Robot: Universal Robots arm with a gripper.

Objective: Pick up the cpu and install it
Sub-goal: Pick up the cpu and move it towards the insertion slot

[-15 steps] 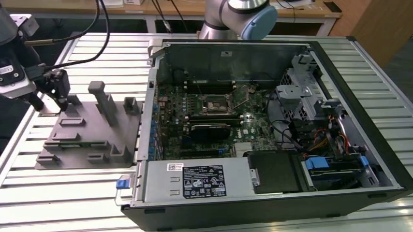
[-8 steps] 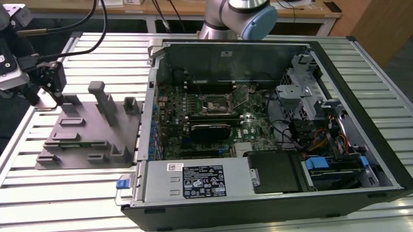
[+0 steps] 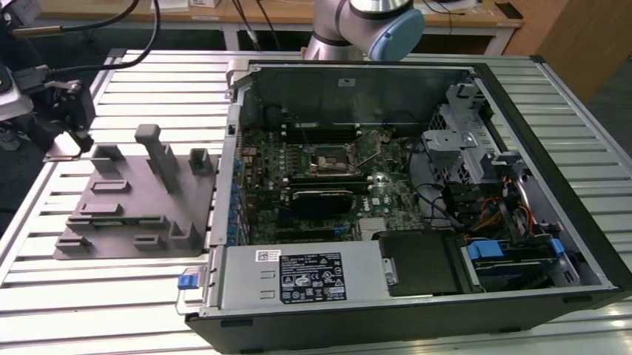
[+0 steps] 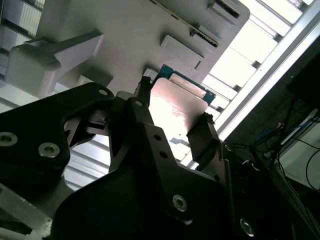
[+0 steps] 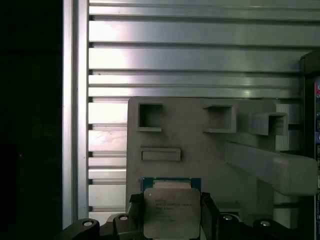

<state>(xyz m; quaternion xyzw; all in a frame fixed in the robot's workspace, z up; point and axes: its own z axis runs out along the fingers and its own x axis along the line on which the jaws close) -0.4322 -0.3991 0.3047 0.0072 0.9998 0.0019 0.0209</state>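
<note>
The cpu (image 5: 171, 212) is a small square chip with a silvery top and a green rim, held above one corner of the grey fixture plate (image 5: 200, 150). In both wrist views my gripper (image 5: 171, 200) straddles it, with a black finger pressed against each of two opposite edges. The second wrist view shows the cpu (image 4: 175, 107) bright between the fingers (image 4: 201, 136). In the exterior view my gripper (image 3: 75, 145) hangs over the plate's far corner at the exterior view's left. The open socket (image 3: 326, 159) sits on the motherboard inside the computer case (image 3: 553, 185), well away from the gripper.
The grey fixture plate (image 3: 129, 214) carries upright posts and small pockets beside the case. The slatted metal table (image 3: 99, 296) ends close to the gripper at the exterior view's left. Inside the case are a black cooler block (image 3: 318, 198), cables and a power supply (image 3: 296, 275).
</note>
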